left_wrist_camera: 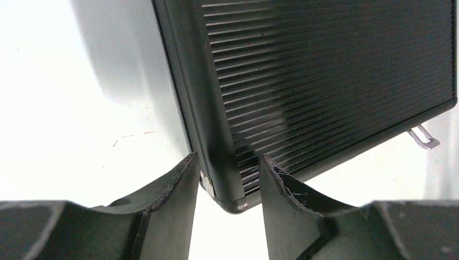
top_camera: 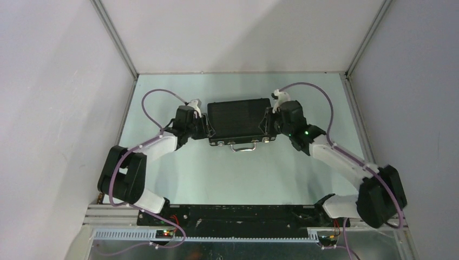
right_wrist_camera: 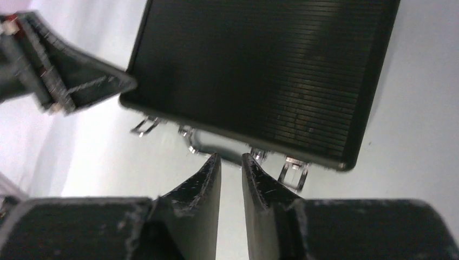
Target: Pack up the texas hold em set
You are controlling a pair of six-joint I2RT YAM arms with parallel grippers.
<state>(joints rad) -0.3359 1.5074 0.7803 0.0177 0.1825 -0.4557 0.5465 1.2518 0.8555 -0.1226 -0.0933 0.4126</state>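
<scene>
The black ribbed briefcase [top_camera: 238, 119] lies flat and closed on the table, its metal handle [top_camera: 243, 147] towards me. It also shows in the left wrist view [left_wrist_camera: 325, 70] and the right wrist view [right_wrist_camera: 260, 70]. My left gripper [top_camera: 205, 130] is open, its jaws astride the case's near left corner [left_wrist_camera: 228, 160]. My right gripper [top_camera: 269, 125] is at the case's right end. In the right wrist view its jaws [right_wrist_camera: 231, 157] stand almost together with nothing between them, tips close to the handle [right_wrist_camera: 216, 143]. No chips, cards, dice or triangular piece are in view.
Pale green table [top_camera: 238, 179] inside white walls with metal frame posts [top_camera: 116, 38]. Silver latches stick out of the case's front [right_wrist_camera: 294, 170] [left_wrist_camera: 424, 136]. My left gripper's fingers show at the upper left of the right wrist view [right_wrist_camera: 70, 86].
</scene>
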